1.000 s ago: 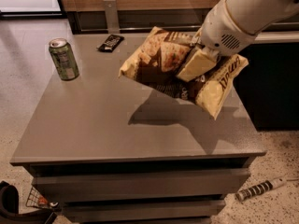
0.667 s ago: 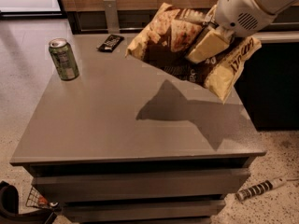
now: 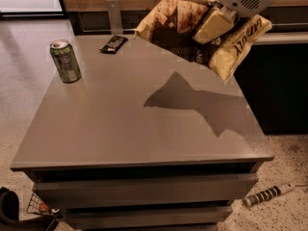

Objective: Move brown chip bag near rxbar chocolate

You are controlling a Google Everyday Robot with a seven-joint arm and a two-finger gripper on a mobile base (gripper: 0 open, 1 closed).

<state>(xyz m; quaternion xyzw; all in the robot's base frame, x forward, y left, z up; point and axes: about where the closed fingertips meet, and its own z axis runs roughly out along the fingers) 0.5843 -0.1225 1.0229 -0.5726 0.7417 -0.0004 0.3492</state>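
Tool (image 3: pixel 215 25) at 1 o'clock pinches brown chip bag (image 3: pixel 174 14), held clear above surface (image 3: pixel 144 129), presumably so it carries without dragging. Target rxbar chocolate (image 3: pixel 114 44) lies at 11 o'clock by far edge. Open room to its right; green can (image 3: pixel 66 60) well apart at 9.

The gripper (image 3: pixel 215 27) hung above the far right corner of the desk (image 3: pixel 120 129), jaws clamped on the brown chip bag (image 3: pixel 175 13). The rxbar chocolate (image 3: pixel 114 44) lay by the far edge.
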